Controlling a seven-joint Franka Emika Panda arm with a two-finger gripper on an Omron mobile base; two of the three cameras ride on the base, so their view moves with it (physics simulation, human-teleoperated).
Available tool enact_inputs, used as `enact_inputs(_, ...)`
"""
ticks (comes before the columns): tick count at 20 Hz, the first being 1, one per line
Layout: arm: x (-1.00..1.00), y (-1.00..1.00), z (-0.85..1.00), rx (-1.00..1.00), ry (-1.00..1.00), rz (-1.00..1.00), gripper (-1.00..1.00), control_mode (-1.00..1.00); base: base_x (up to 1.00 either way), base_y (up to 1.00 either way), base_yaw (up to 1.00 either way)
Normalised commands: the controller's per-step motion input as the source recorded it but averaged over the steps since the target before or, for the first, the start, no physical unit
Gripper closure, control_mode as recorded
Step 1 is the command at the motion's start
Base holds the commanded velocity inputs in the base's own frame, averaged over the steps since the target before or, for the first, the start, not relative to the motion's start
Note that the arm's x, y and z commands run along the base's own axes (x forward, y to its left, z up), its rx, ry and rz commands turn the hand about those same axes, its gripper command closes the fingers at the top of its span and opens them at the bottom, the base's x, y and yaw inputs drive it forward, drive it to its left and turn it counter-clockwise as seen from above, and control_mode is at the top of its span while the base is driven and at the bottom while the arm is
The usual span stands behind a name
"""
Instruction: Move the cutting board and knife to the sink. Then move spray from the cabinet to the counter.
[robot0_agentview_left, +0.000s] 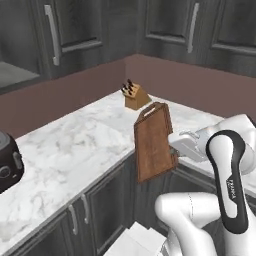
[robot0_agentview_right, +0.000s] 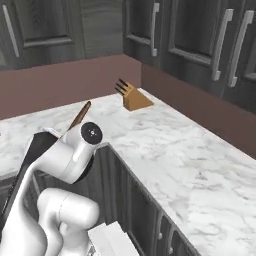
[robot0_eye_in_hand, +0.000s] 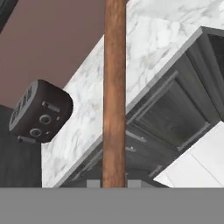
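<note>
1. The cutting board (robot0_agentview_left: 153, 142) hung in the air, stood on edge and tilted, handle slot at the top, off the counter (robot0_agentview_left: 75, 150) and in front of its edge, over the lower cabinets (robot0_agentview_left: 100, 207).
2. The gripper (robot0_agentview_left: 176, 150) had its jaws closed on the cutting board's lower right edge; the fingers themselves were mostly hidden behind the board and the hand.
3. In the hand view the board (robot0_eye_in_hand: 114, 92) showed edge-on as a narrow brown strip running up from between the fingertips.
4. In the right base view just the top corner of the board (robot0_agentview_right: 80, 115) stuck out above the arm's wrist.
5. A knife block (robot0_agentview_left: 136, 96) sat on the counter near the back corner, against the wall, with dark-handled knives in its slots.
6. A dark toaster (robot0_agentview_left: 7, 162) stood on the counter at the left, well apart from the board; whether anything sat in its slots could not be told.
7. Wall cabinets (robot0_agentview_left: 65, 30) with long silver handles were above, doors closed except on the one at the far left, which stood open.
</note>
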Motion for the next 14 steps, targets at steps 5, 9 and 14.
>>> enact_inputs(5, 0.0, 0.0, 0.0, 0.0, 0.0, 0.0, 1.0, 1.0, -0.41, 0.1, -0.58)
enact_inputs(9, 0.0, 0.0, 0.0, 0.0, 0.0, 0.0, 1.0, 1.0, -0.29, -0.27, -0.53)
enact_inputs(14, 0.0, 0.0, 0.0, 0.0, 0.0, 0.0, 1.0, 1.0, -0.37, -0.59, -0.47)
